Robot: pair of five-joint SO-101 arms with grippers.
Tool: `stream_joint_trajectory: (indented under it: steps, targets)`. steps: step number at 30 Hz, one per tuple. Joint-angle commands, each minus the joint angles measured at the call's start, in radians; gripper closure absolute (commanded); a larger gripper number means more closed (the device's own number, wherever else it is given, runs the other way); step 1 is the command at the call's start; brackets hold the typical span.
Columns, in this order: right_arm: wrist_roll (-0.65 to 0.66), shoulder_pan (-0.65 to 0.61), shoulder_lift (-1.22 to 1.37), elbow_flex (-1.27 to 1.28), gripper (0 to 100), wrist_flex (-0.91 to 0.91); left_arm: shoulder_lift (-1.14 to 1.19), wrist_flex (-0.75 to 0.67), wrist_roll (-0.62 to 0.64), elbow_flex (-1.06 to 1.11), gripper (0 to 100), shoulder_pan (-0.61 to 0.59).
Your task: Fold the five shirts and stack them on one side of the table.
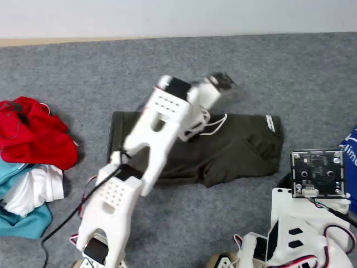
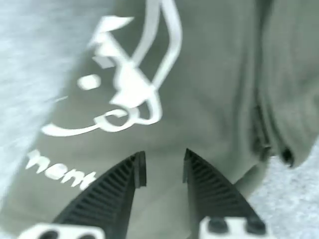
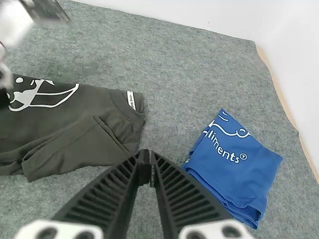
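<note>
Now the left gripper, jaws apart, hangs over the soft, limp green shirt lying mid-table, probably best pinched at an edge, while the right gripper sits with jaws together.

Olive shirt spread mid-table; blue shirt folded; crumpled heap

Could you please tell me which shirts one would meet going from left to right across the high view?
red shirt → dark olive shirt → blue shirt
</note>
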Motion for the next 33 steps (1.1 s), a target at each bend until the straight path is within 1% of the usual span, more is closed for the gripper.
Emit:
stream_joint_trajectory:
  steps: [1,4,9,11,13,18,22,27,31,33]
  targets:
    - [0.011,0.012,0.004,0.005,98.8,0.038,-0.15,0.029,-0.005,0.021,87,-0.074]
    - [0.011,0.012,0.007,0.025,98.8,0.038,-0.247,0.029,0.008,0.094,87,-0.147]
    - [0.008,0.012,0.007,0.132,98.8,0.038,-0.376,0.028,0.083,0.245,87,-0.29]
    - [0.008,0.008,0.007,0.176,98.8,0.033,-0.413,0.028,0.104,0.311,87,-0.325]
    - [0.011,0.007,0.01,0.224,98.8,0.022,-0.442,0.026,0.101,0.372,87,-0.336]
    - [0.012,0.005,0.088,0.391,98.8,-0.076,-0.489,0.026,0.103,0.404,90,-0.37]
    - [0.008,0.004,0.234,0.431,98.8,-0.231,-0.517,0.026,0.107,0.409,90,-0.428]
    - [0.006,-0.101,0.467,0.431,98.4,-0.398,-0.537,0.026,0.109,0.409,90,-0.519]
    - [0.006,-0.193,0.636,0.431,97.6,-0.499,-0.537,0.026,0.109,0.41,90,-0.529]
    - [0.006,-0.223,0.708,0.431,93.1,-0.535,-0.537,0.026,0.109,0.41,90,-0.529]
